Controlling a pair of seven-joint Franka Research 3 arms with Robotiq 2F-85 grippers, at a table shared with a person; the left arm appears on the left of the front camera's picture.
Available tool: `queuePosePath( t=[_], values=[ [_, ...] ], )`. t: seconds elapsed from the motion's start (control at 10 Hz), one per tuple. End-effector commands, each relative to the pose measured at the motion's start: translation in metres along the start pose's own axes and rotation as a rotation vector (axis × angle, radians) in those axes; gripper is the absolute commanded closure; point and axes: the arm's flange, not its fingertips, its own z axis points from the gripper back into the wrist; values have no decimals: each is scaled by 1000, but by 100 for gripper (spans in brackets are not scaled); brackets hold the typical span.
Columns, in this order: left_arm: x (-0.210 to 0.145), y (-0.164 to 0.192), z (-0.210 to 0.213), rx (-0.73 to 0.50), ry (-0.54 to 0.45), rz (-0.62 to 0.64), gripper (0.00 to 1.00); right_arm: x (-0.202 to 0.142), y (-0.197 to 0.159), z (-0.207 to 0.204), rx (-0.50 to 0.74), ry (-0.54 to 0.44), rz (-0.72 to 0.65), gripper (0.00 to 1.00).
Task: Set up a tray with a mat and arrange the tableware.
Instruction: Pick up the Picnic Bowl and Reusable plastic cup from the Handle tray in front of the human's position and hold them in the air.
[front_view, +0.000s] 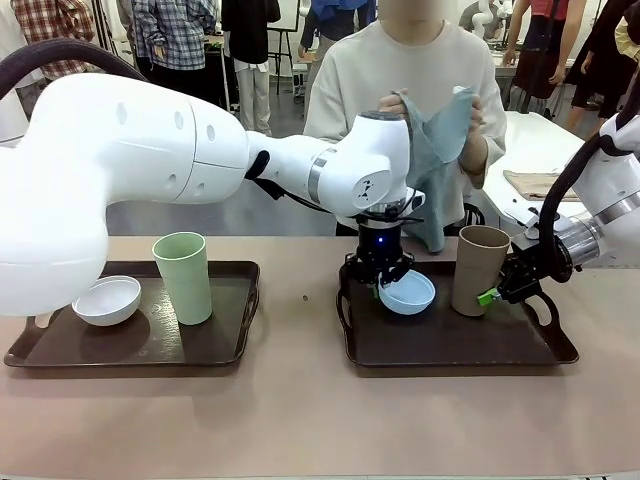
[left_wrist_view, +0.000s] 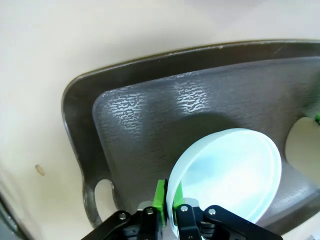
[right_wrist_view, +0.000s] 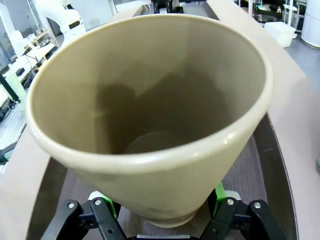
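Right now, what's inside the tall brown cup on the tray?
Nothing: the tall tan-brown tumbler is empty down to its round bottom. The right gripper clamps its base. The dark brown tray patch beneath it is covered.

A robotics lab (shared hall, seemingly): bystanders (front_view: 175, 40) around worktables (front_view: 545, 140) behind.
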Motion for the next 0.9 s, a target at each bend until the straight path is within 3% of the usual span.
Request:
queuePosePath(
  t=[0.0, 0.1, 0.3, 0.6, 0.8],
  values=[
    [3, 0, -2, 14, 41, -21, 100, 6, 2, 8, 0, 46, -5, 78],
    [2, 3, 7, 22, 70, -7, 93, 21, 12, 17, 24, 59, -20, 78],
    [-10, 11, 47, -16, 66, -14, 93, 68, 49, 52, -17, 86, 22, 78],
    [-44, 10, 124, -54, -43, -41, 93, 141, 111, 91, -124, 141, 98, 78],
    [-61, 5, 154, -48, -117, -21, 93, 160, 130, 93, -141, 155, 120, 78]
  ],
)
